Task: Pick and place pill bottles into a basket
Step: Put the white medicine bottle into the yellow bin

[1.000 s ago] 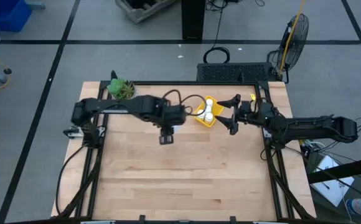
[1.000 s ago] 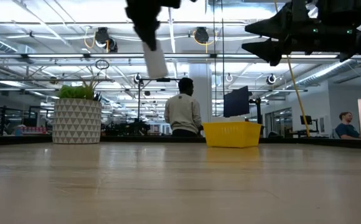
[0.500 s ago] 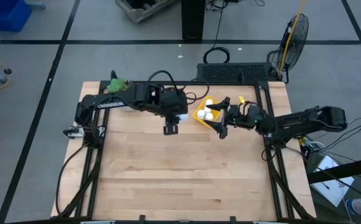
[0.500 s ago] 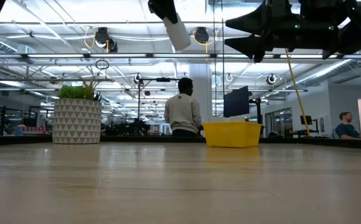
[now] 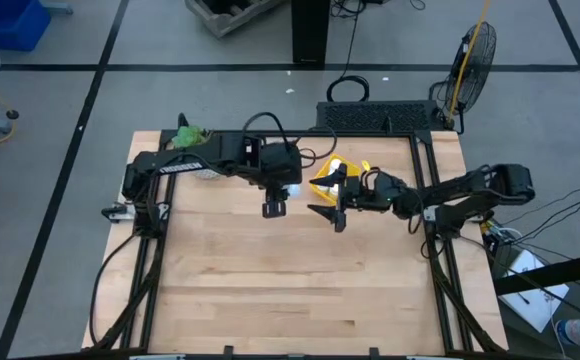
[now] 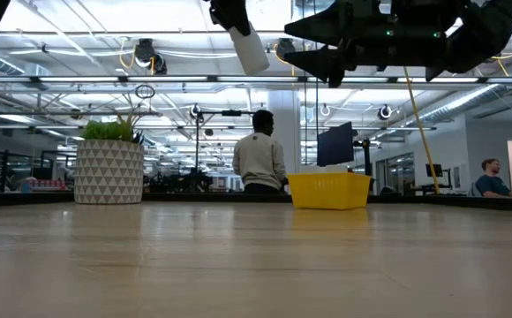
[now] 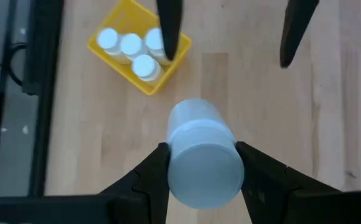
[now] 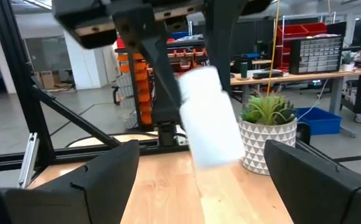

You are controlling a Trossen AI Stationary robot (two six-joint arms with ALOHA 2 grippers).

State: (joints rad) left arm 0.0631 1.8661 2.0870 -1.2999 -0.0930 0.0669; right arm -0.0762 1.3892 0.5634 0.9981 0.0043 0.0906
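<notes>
left gripper (image 6: pixel 231 19) grips tilted pill bottle (image 6: pixel 251 49) aloft | basket (image 6: pixel 329 191) on table

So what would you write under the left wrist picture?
Left gripper holds a pill bottle above the table; four more sit in the yellow basket.

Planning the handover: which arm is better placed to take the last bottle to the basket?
Left. Its pincer is shut on the bottle above the table, beside the basket. The right pincer is open and empty.

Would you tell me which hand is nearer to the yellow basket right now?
The right hand, open, hangs just beside the basket. The left hand, holding a pill bottle, is farther off.
</notes>
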